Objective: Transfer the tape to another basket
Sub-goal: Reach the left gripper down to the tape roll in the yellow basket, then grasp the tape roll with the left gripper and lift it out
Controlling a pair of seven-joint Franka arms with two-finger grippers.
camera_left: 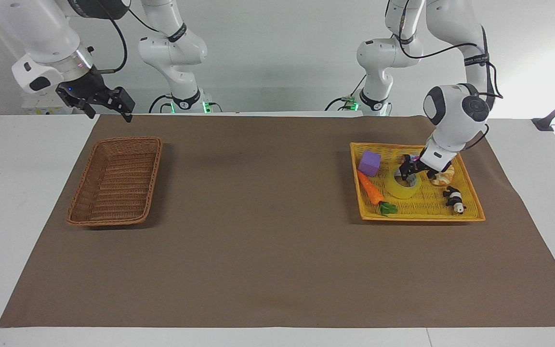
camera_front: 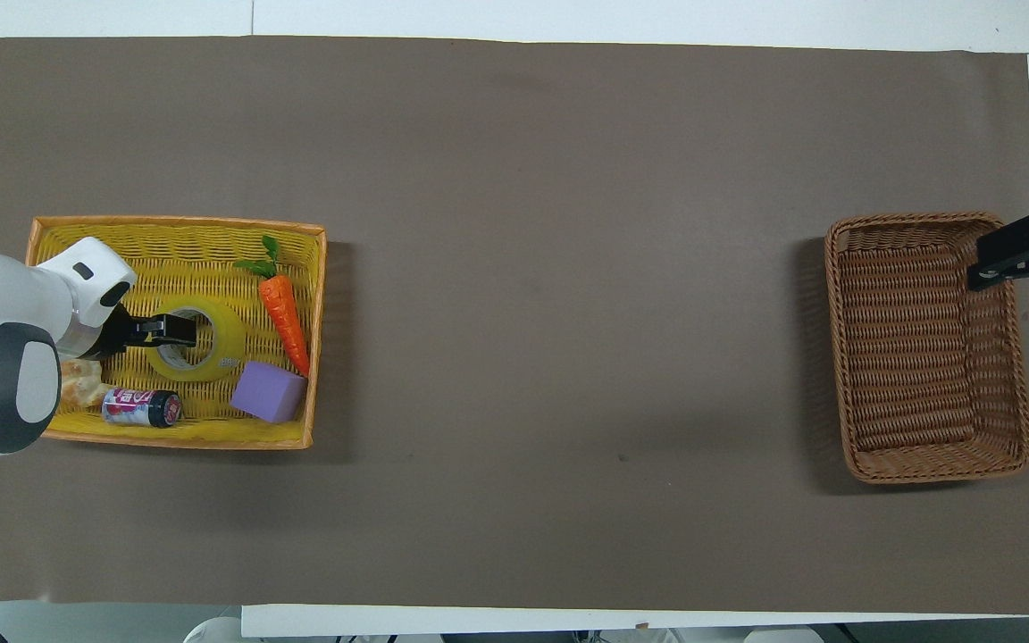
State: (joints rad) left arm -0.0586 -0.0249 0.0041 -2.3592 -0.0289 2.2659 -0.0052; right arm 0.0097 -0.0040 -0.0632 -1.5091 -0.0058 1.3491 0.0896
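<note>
- The right tool (camera_left: 109, 103) hangs in the air above the worktop (camera_left: 268, 270) at the right arm's end, over the rim of the brown basket (camera_left: 116, 180) on the side away from the tray; its fingers stand apart and grip nothing. This arm waits.
- The brown basket holds nothing.
- The yellow tray (camera_left: 470, 205) lies well apart from the basket, toward the left arm's end.
- In the tray, a purple block (camera_left: 369, 162) and a carrot (camera_left: 371, 188) lie on the side toward the basket.
- The tape (camera_left: 403, 189) lies flat in the middle of the tray, just beside the carrot.
- The left tool (camera_left: 411, 169) is down at the tape, one finger (camera_front: 177, 322) over its core hole. It is open and does not grip the roll.
- A croissant (camera_left: 443, 177), a small can (camera_front: 141, 407) and a panda figure (camera_left: 455, 199) lie in the tray on the side away from the basket.
</note>
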